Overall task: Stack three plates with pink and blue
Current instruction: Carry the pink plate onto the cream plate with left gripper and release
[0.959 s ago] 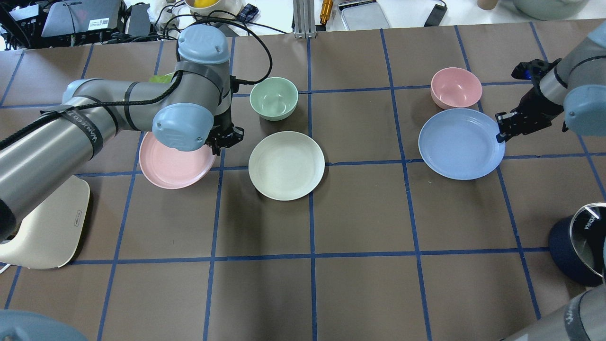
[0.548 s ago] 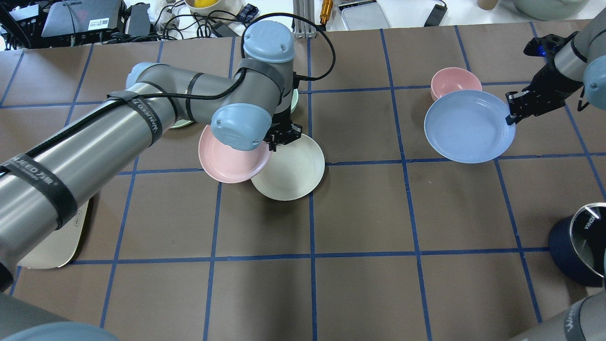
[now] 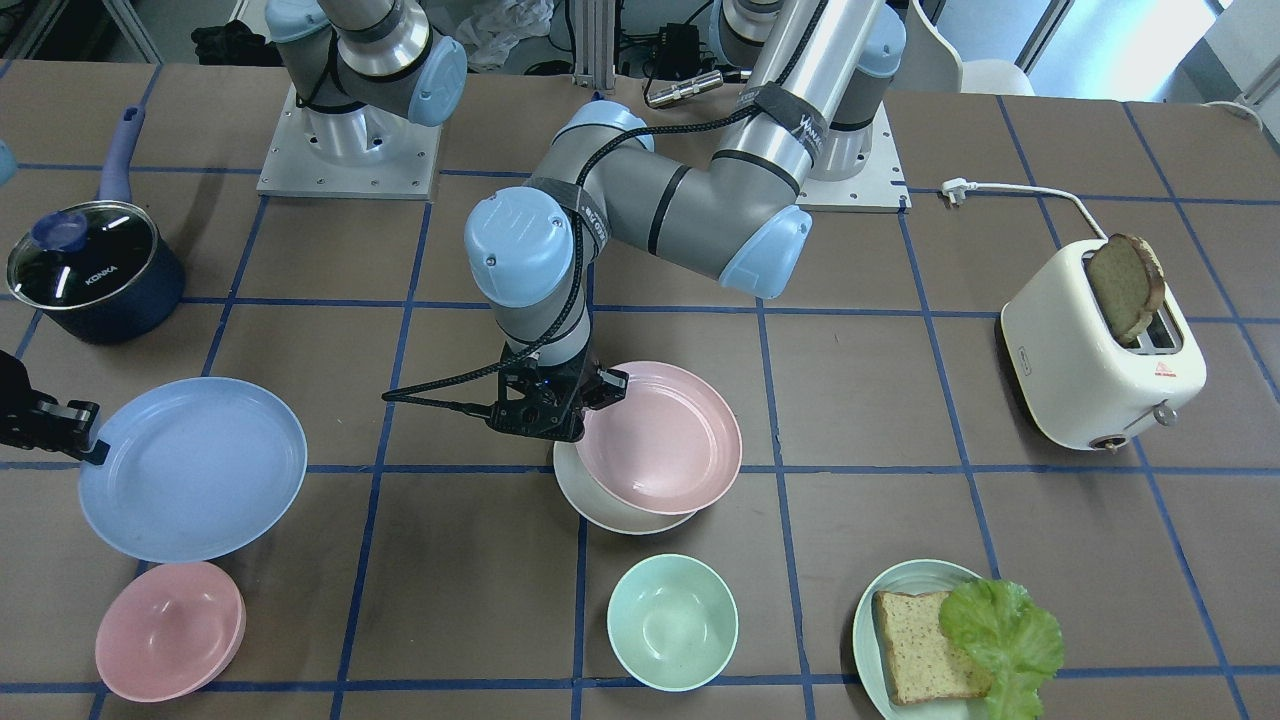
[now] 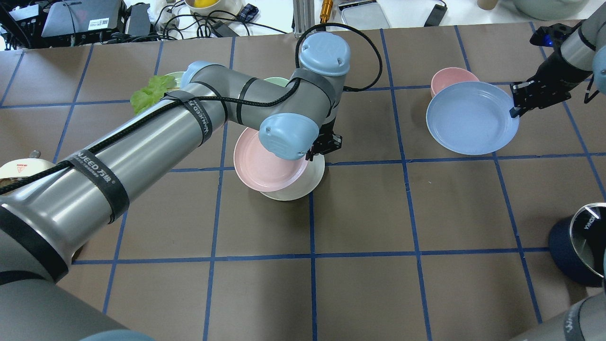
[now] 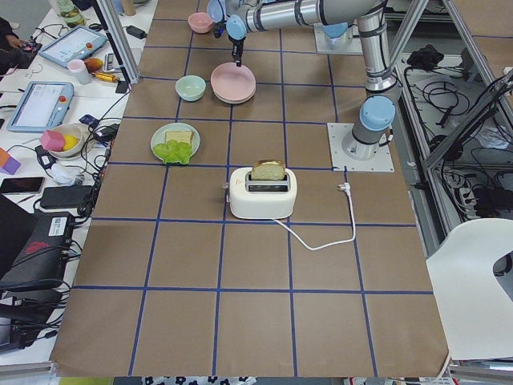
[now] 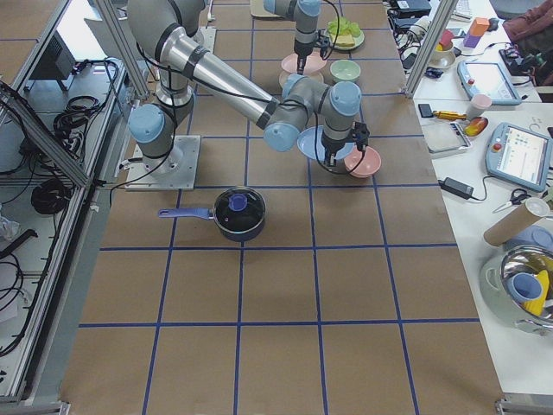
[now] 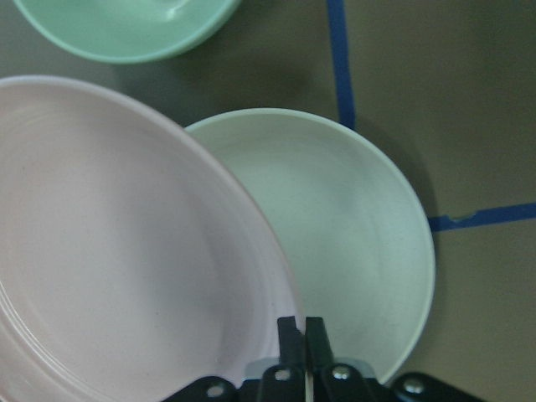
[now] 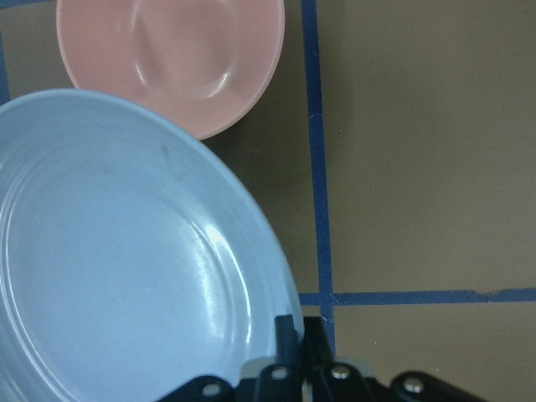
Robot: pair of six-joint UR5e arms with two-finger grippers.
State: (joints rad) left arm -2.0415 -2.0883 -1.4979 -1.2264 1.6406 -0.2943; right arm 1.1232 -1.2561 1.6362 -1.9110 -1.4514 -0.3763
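Now our left pincer clamps the pink plate, cream plate just below it, for stacking. Our right pincer clamps the blue plate, ready.

Overhead looks down from the robot's edge of the table, front view from opposite; I see the pink plate in both. Wrist cameras sit close, end views far.

A broad strip of bare desk is found open between the cream plate and the blue plate. The cream plate is largely overlapped by the pink plate, which is gripped at its rim by the left hand. The far side is blocked by the mint bowl, and the pink bowl is partly covered by the blue plate.
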